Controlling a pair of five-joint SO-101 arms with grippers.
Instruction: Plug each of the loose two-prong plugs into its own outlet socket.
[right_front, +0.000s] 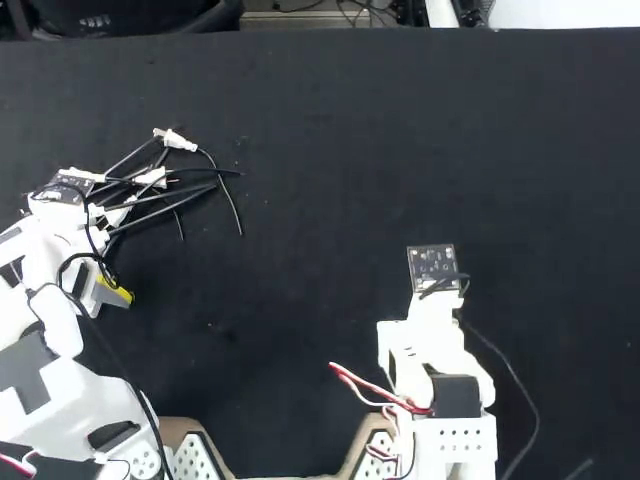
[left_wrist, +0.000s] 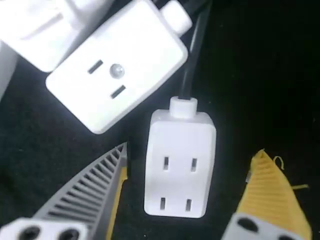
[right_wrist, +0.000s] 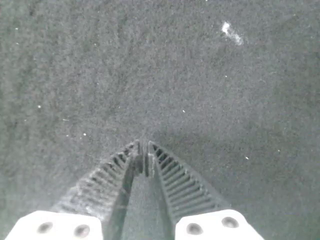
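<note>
Looks early: nothing plugged in yet, judging by visible slots. White plugs (right_front: 152, 178) on tangled cords (right_front: 160, 210) at far left of worktop (right_front: 400, 120). Left end effector (left_wrist: 191, 150) spread either side of empty 4-slot socket (left_wrist: 180, 165) (bigger outlet (left_wrist: 117, 75) just beyond, also empty). Right end effector (right_wrist: 145, 150) pressed together, holding nothing. All plugging left.
</note>
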